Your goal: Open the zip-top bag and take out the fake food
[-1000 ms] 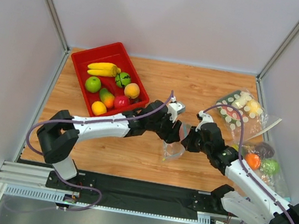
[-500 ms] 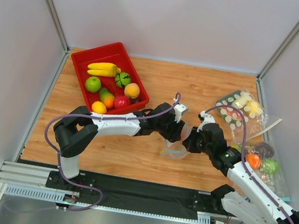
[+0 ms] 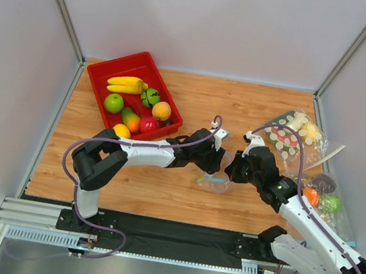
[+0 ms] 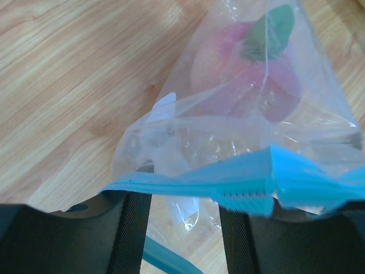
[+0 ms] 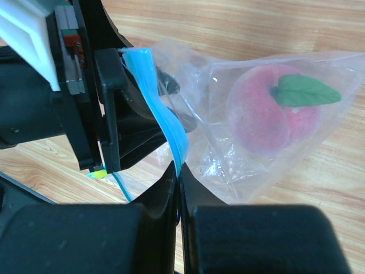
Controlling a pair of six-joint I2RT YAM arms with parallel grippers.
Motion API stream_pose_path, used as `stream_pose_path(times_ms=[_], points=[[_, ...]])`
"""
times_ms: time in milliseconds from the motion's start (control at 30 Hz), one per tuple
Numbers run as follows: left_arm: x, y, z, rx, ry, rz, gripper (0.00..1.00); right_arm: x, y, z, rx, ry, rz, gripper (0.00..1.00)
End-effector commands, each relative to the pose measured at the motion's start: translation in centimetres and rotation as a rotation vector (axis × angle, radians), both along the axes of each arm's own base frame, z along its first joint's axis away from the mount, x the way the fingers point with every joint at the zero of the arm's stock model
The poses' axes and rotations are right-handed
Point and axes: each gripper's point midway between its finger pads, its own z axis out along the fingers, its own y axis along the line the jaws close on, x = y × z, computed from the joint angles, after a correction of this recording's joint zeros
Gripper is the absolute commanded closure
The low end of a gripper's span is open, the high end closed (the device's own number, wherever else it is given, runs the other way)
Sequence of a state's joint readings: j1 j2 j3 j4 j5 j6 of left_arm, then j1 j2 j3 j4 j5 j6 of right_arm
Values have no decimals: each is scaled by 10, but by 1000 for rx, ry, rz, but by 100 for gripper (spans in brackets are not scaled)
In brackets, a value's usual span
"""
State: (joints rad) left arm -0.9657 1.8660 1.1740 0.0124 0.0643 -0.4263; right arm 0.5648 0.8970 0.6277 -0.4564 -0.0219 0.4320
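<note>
At the middle of the bench (image 3: pixel 255 106), the zip-top bag (image 3: pixel 216 181) sits between your two hands. Its blue zip strip (image 5: pixel 162 114) runs left to right from one to the other, and the pink-red fake peach (image 5: pixel 268 111) lies in the pouch beyond it. Your right hand (image 5: pixel 178 182) is clenched on the strip; your left hand (image 4: pixel 183 225) meets the strip's other end, its grasp impossible to tell.

Red tray (image 3: pixel 128 66) at ten o'clock holds bananas (image 3: pixel 125 85), a green apple (image 3: pixel 113 103); crinkly bag (image 3: pixel 292 135) at two o'clock.
</note>
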Motion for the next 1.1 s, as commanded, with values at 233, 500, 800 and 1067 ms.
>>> stream_pose_path(times_ms=[233, 500, 800, 1067], points=[[10, 10, -10, 20, -17, 67, 46, 10, -8, 23, -10, -75, -42, 100], [9, 11, -5, 7, -28, 53, 46, 15, -10, 36, -13, -111, -46, 63], [7, 12, 0, -3, -35, 47, 46, 33, -23, 48, -4, -186, -117, 50], [7, 10, 8, -27, -46, 39, 46, 74, -39, 22, 36, -154, -179, 51]])
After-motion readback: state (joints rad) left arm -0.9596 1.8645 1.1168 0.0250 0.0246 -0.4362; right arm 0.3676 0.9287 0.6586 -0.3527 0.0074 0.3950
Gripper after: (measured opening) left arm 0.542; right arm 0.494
